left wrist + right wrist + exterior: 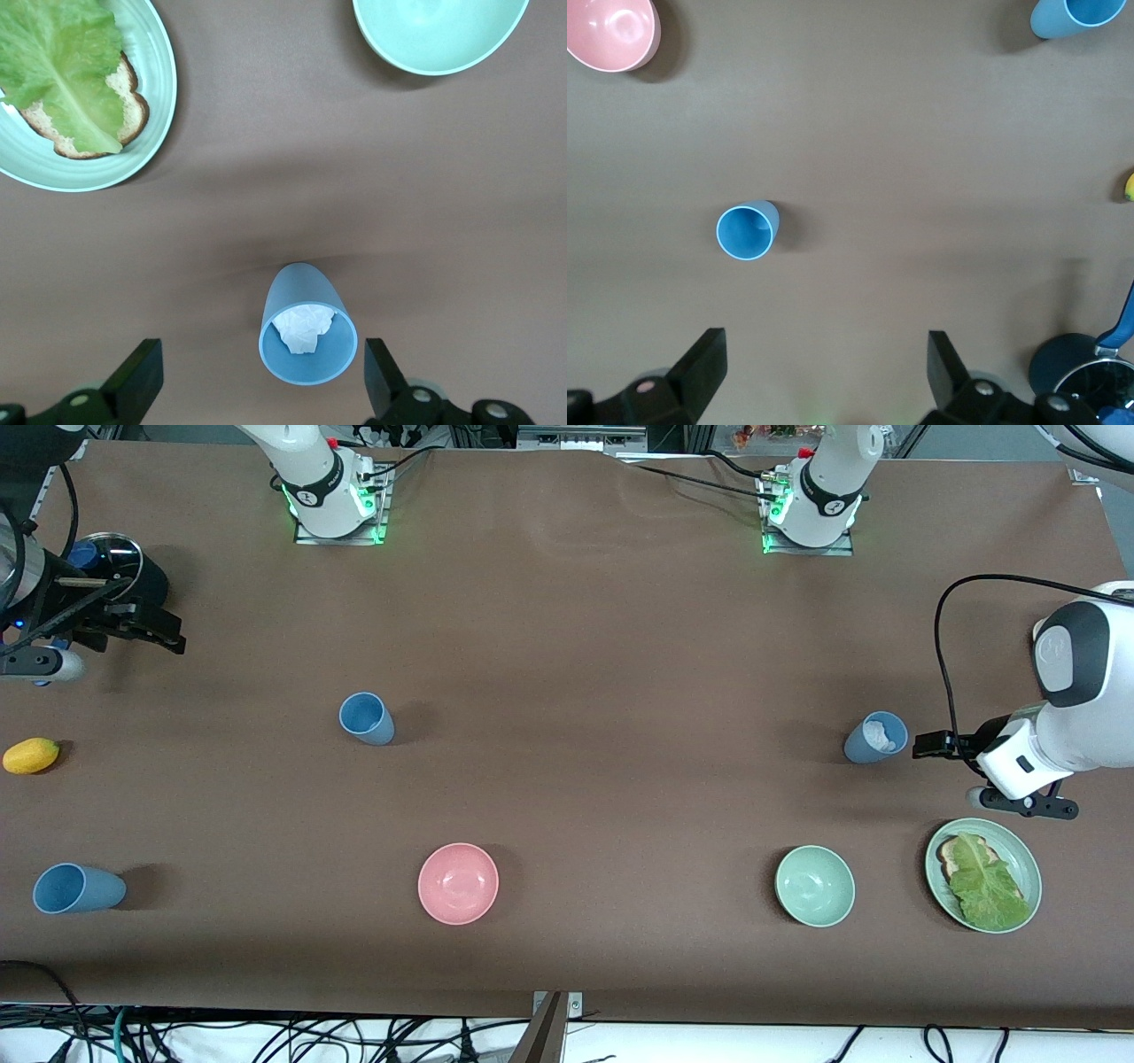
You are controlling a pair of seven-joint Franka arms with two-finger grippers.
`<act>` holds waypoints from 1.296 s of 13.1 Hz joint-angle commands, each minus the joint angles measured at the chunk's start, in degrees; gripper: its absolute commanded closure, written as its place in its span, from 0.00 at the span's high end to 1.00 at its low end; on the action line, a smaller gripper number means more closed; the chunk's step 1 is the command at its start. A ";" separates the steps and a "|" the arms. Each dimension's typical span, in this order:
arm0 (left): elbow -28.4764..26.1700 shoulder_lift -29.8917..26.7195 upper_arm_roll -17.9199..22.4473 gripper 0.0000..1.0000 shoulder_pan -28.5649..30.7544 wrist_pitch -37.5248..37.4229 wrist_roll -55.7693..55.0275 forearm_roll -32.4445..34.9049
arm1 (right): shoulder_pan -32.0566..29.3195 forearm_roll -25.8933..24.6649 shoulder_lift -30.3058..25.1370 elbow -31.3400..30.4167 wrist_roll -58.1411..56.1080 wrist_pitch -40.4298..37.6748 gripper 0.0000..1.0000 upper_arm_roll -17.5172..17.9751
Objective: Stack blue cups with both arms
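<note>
Three matte blue cups (pixel 366 718) stand upright; the one (pixel 875 738) by the wide-open, empty left hand (pixel 926 746) has crumpled white stuff inside. Right hand (pixel 168 636) is spread too, empty, near the tabletop's (pixel 585 655) edge.

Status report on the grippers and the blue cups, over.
Left gripper open, raised beside the cup with white wad. Right gripper open, waiting at its table end. Two empty blue cups apart, upright. Nothing stacked.

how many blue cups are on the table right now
3. One blue cup stands nearest the robots' bases, toward the right arm's end. Another sits nearest the front camera at that same end. The third, holding crumpled white paper, stands beside the left end effector.
</note>
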 commanded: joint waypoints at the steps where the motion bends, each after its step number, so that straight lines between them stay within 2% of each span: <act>1: 1.52 0.66 0.00 1.00 -0.32 -1.32 -0.98 1.65 | -0.14 -0.16 0.03 0.34 -0.02 -0.82 1.00 0.13; 11: 1.70 0.49 -0.09 1.00 -0.67 -1.49 -2.38 1.65 | -0.14 -0.16 0.12 0.34 -0.02 -0.81 1.00 0.13; 16: 2.31 -1.00 -0.53 1.00 -1.20 -5.35 -4.23 1.74 | -0.14 -0.24 0.03 0.52 -0.29 -0.81 1.00 0.13; 17: 4.05 -1.35 -0.62 1.00 -1.20 -7.88 -4.23 1.74 | -0.14 -0.24 0.11 0.52 -0.20 -0.81 1.00 0.13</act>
